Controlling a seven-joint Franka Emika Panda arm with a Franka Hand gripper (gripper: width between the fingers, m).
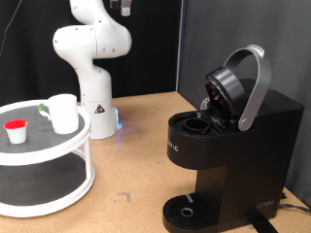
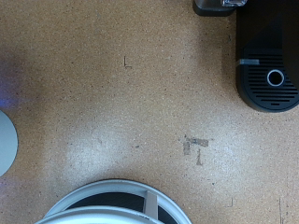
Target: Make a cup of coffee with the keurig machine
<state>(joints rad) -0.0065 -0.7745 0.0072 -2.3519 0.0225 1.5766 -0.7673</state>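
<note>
The boxy black keurig machine, lower right, stands lid-up for loading; the white ceramic cup waits on a tiered white stand. The gripper's grip state cannot be told.

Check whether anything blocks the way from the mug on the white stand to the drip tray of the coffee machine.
Nothing visible does. The cup sits on the round stand; bare table lies between it and the keurig machine, whose drip tray holds nothing. The gripper is high above, barely in view.
</note>
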